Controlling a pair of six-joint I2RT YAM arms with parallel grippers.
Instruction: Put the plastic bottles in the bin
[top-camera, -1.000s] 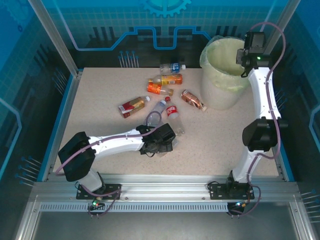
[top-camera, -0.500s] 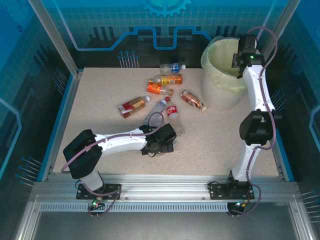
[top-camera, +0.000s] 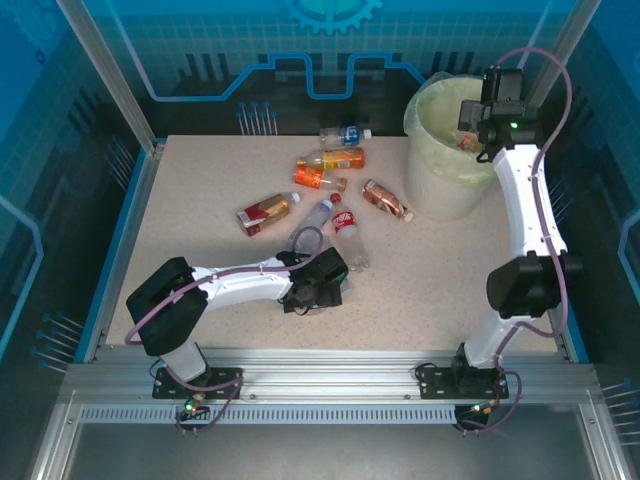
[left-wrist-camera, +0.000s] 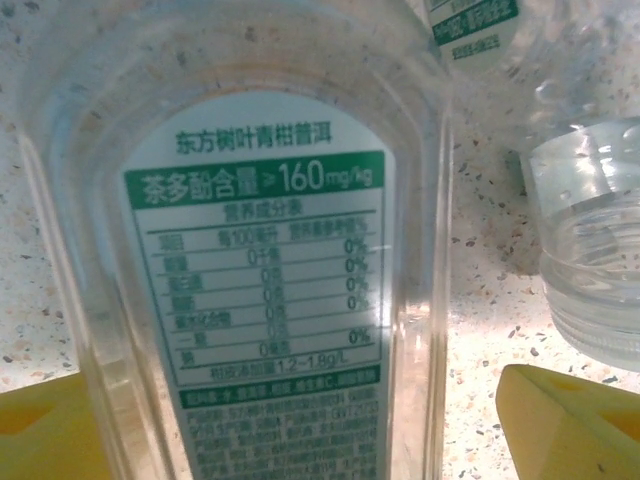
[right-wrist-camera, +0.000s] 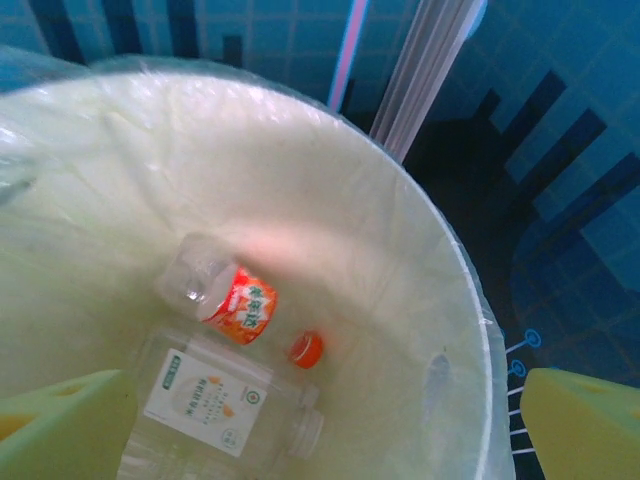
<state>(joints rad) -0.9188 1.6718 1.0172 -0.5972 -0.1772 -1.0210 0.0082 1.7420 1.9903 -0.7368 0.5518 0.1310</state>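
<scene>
Left claw (left-wrist-camera: 295, 380), fingers spread, straddles a clear bottle (left-wrist-camera: 270, 250) lying lengthwise between them. Right claw (right-wrist-camera: 320, 390) gapes empty above the bin (right-wrist-camera: 420, 330), two bottles (right-wrist-camera: 225, 300) inside. Seven others (top-camera: 335, 159) lie scattered across the tabletop (top-camera: 450, 270).

Speckled beige tabletop (top-camera: 200, 190), bare at left and near right. Blue trim (top-camera: 118, 240) runs along its left edge. Slotted aluminium rail (top-camera: 330, 385) spans the near side. Far wall: translucent blue panel (top-camera: 200, 60) with circuit lines and a gear graphic (top-camera: 330, 12). Slanted metal post (top-camera: 105, 65) at far left; another post (right-wrist-camera: 420, 60) seen from the right wrist.
</scene>
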